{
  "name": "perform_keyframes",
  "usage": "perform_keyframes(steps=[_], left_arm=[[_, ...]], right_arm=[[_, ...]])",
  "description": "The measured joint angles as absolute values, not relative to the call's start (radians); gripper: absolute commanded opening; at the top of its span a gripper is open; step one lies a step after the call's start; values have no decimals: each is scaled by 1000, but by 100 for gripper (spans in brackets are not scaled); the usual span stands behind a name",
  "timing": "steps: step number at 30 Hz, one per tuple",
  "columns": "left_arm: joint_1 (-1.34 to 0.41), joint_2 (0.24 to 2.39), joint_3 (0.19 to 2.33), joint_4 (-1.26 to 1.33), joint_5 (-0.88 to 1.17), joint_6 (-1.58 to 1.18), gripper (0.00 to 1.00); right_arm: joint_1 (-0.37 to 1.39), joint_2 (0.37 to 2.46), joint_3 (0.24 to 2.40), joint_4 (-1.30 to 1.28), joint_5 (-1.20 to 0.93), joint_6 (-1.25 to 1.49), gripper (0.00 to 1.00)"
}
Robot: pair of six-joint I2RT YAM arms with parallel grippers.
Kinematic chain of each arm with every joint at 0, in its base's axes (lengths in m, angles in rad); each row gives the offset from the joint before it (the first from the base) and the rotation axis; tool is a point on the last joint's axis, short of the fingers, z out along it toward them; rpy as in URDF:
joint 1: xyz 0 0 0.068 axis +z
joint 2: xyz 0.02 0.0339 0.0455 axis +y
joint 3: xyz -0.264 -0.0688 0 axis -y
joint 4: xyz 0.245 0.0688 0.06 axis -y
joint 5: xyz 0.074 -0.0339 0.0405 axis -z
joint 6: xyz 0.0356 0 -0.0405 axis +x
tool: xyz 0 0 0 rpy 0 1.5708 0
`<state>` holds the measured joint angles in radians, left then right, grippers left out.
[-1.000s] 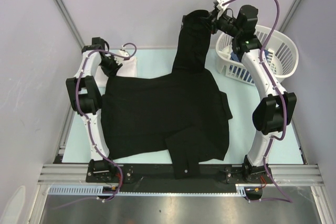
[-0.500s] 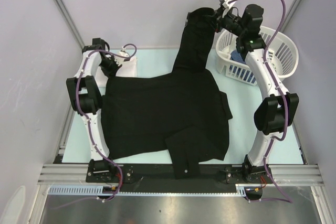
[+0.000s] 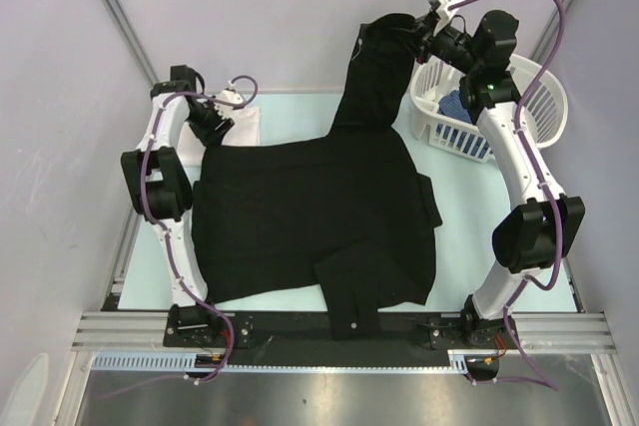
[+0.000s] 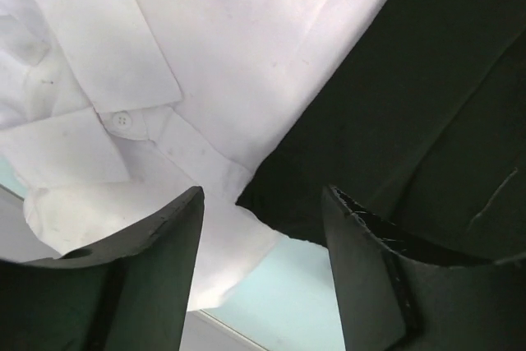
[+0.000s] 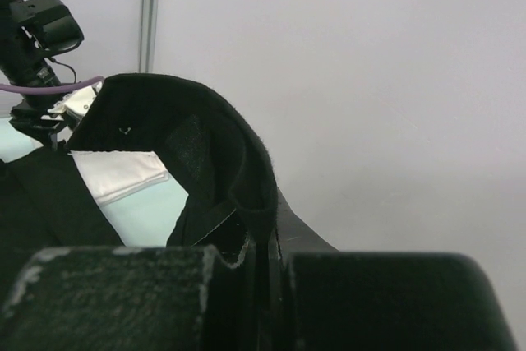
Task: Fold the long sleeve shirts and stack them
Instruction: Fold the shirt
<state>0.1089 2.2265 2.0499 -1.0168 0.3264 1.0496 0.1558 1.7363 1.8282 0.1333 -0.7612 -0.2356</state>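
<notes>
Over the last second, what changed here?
The right gripper, shut on the black shirt by a sleeve, raised that sleeve farther up and right. The left gripper, open, shifted slightly. The shirt's body, the white shirt and the basket stayed put.

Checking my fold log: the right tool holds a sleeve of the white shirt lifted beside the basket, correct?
No. The lifted sleeve in the right tool belongs to the black shirt, not the white shirt, which lies flat by the left tool. The top external view shows it.
</notes>
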Motion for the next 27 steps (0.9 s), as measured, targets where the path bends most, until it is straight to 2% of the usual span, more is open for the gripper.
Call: perform_keyframes(steps=[5, 9, 13, 15, 16, 18, 24, 27], left_arm=[[109, 2286, 2091, -1016, 313, 1058, 67], [109, 2340, 2100, -1017, 294, 1074, 62], [109, 2372, 2107, -1034, 290, 1091, 42], [109, 2375, 2111, -1045, 292, 1098, 38], [109, 2375, 2115, -1053, 292, 1101, 32], [109, 2375, 2121, -1059, 296, 1101, 26], [109, 2363, 2120, -1066, 300, 1109, 0], [109, 2340, 2115, -1069, 301, 1108, 0]], right_arm=[[155, 1736, 1821, 133, -768, -226, 0], [155, 1736, 1821, 134, -769, -218, 0], [155, 1736, 1821, 133, -768, -217, 0], [155, 1736, 1821, 133, -768, -217, 0], [155, 1736, 1821, 133, -768, -217, 0], [153, 1736, 1821, 133, -768, -217, 0], [141, 1735, 1821, 132, -774, -213, 0], [133, 1728, 1820, 131, -777, -210, 0]])
